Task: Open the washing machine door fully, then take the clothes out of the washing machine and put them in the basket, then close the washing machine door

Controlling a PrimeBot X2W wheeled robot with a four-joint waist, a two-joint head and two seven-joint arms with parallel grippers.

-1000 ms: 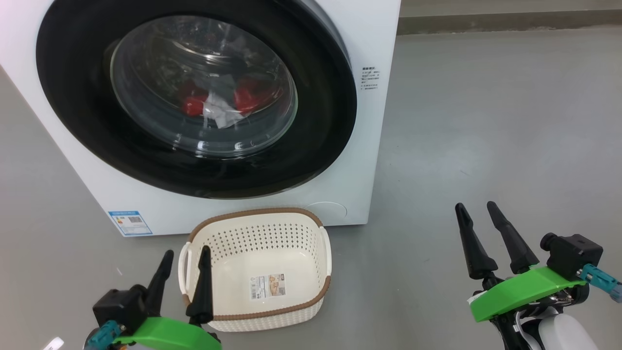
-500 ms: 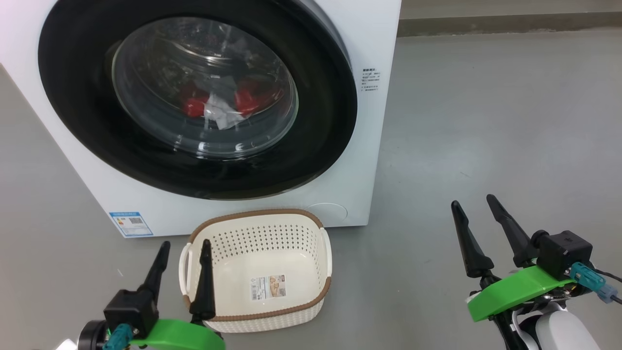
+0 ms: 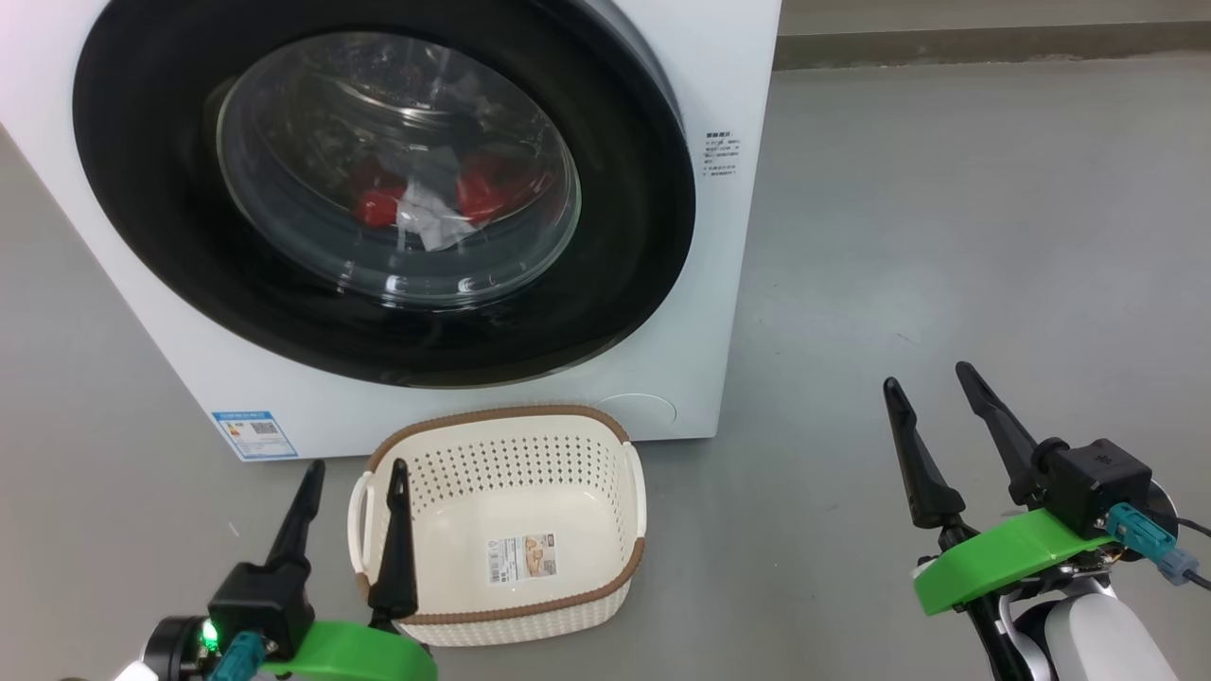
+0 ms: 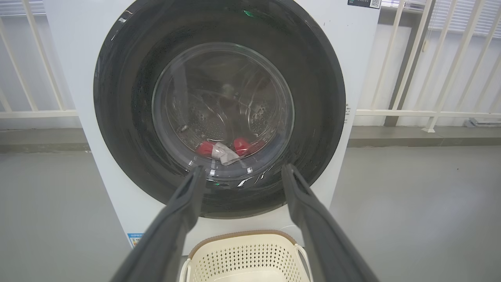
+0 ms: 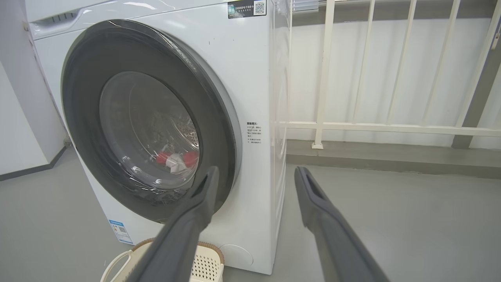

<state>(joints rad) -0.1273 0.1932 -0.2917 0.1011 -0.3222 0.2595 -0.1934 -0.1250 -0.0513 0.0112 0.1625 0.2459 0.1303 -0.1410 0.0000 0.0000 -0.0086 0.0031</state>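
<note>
You're starting on the opening step: the washing machine door is sitting shut or barely ajar, can't tell which, on the washing machine, with the clothes lying behind the glass, low in the drum. The left gripper and right gripper are both hanging with fingers apart, holding nothing. Best bet: you're hooking the door's right rim with the right gripper and swinging wide, clearing the basket on the floor just before the machine. Versus a second ago, both grippers are sitting slightly higher in the head view; door, clothes and basket are unchanged.
</note>
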